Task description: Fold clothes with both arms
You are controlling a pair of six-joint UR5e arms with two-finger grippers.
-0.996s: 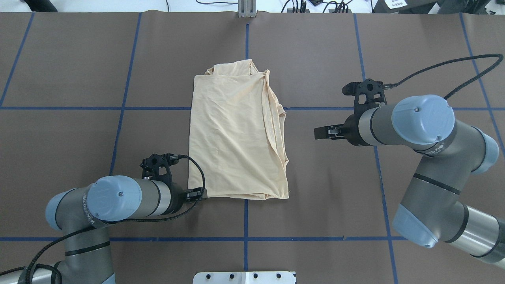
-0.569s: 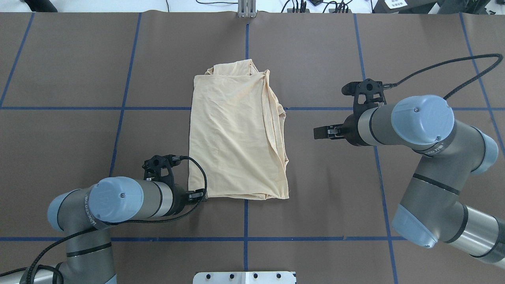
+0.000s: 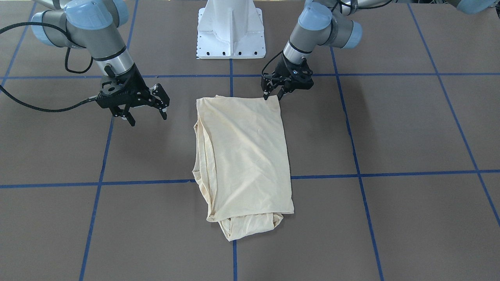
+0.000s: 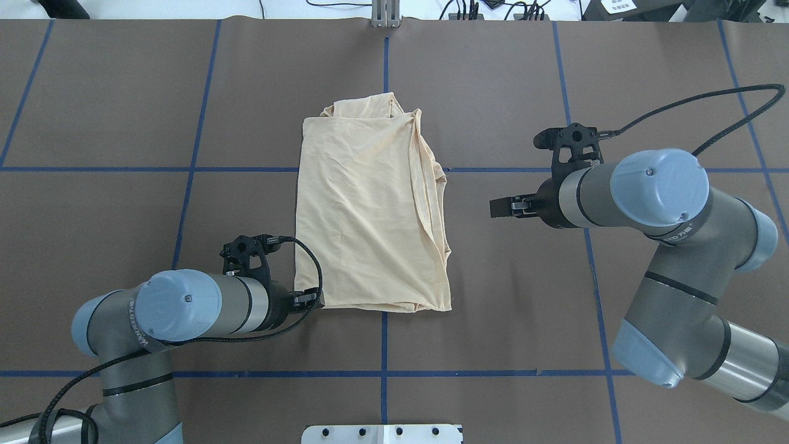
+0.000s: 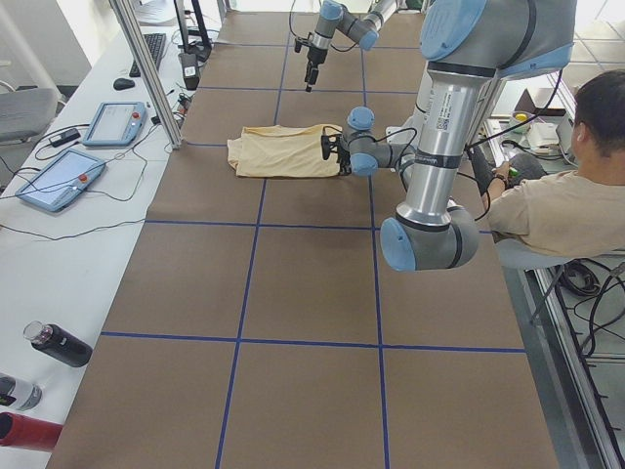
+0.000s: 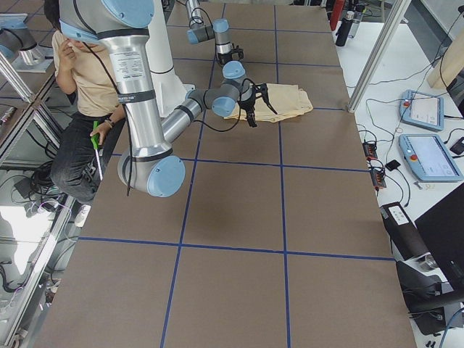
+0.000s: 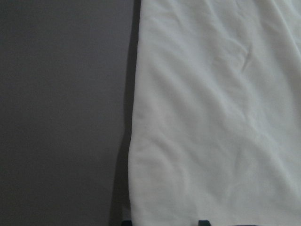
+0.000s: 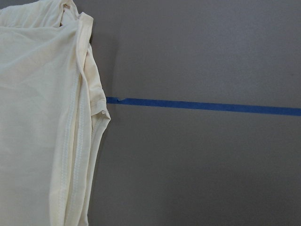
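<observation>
On the brown table (image 4: 123, 92): the shirt (image 4: 370, 209) lay flat near the middle, folded lengthwise into a narrow oblong, with no print showing.
Clock: read from the overhead view, 12 o'clock pointing away from the robot.
Long axis: it ran from 12 to 6 o'clock, with a bunched end at 12 and a straight hem edge at 6.
Loose layers: sleeve and side seams were stacked along the 3 o'clock edge; the 9 o'clock edge was a clean fold.
Left gripper (image 3: 273, 97): it sat low at the shirt's 7 o'clock corner, fingers a narrow gap apart, tips at the hem edge. The wrist view showed cloth reaching the tips, but I could not tell that it was pinched.
Right gripper (image 3: 149, 119): it was spread wide, held nothing and hovered over bare table.
Shirt from Left gripper: toward 1 o'clock, touching or just beside.
Shirt from Right gripper: toward 9 o'clock, well apart, level with the shirt's mid-length.
Nearer side: the left, by far.
Step, as judged: taking hold of the near end for a crosswise fold toward 12. No gripper was near the 5 o'clock corner, so the Right gripper would need to travel toward 7 o'clock from where it hung.
Risk, as judged: the cloth looked thin, so one layer alone might lift at the corner.
Containers: none on the table; a dark bottle (image 5: 59, 345) lay on the side bench (image 5: 88, 264), and I could not tell its contents.
</observation>
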